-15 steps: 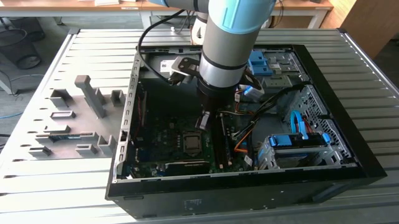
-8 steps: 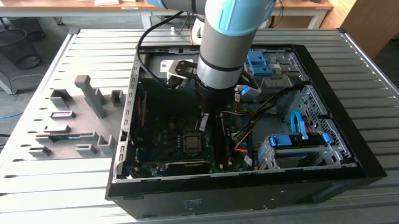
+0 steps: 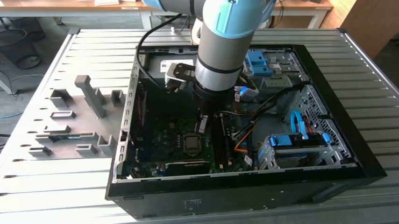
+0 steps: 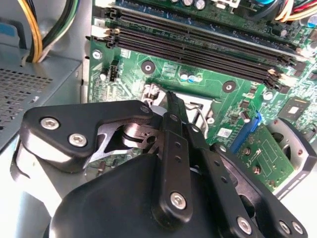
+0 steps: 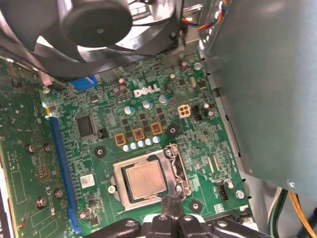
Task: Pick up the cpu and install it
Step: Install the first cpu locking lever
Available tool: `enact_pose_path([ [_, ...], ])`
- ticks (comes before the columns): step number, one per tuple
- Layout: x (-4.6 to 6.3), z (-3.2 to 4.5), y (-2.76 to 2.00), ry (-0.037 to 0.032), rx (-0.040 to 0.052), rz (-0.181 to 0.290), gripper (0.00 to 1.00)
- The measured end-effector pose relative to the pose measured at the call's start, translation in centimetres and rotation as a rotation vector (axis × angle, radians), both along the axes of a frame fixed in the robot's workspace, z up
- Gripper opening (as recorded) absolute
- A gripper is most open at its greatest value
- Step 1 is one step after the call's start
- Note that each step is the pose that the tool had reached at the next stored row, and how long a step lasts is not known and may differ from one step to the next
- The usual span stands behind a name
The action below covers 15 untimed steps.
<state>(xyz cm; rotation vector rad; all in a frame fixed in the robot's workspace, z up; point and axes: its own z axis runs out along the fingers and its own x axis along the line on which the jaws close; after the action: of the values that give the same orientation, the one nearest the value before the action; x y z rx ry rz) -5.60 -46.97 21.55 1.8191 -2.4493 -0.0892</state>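
The cpu [image 5: 144, 179] lies flat in its socket on the motherboard [image 5: 148, 124]. The gripper [image 5: 172, 207] hangs just beside the socket inside the computer case [image 3: 349, 154], jaws closed and empty.

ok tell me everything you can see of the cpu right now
The cpu is a small flat square chip with a dull silver-grey metal top, slightly smudged. In the first wrist view it lies flat in the socket on the green motherboard, framed by the socket's metal bracket. The gripper hangs just past the socket's edge, its slim dark fingertips close together and not holding the chip. In the exterior view the socket sits below the arm.
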Motion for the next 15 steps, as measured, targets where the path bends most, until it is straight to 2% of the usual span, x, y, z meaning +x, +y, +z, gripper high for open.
enact_pose_path([
  [3,0.01,-0.14,-0.09,0.0006,-0.0032,0.012,0.10],
  [10,0.01,-0.58,-0.09,0.0018,-0.0146,0.092,0.10],
  [15,0.01,-0.83,-0.16,0.0020,-0.0230,0.126,0.10],
])
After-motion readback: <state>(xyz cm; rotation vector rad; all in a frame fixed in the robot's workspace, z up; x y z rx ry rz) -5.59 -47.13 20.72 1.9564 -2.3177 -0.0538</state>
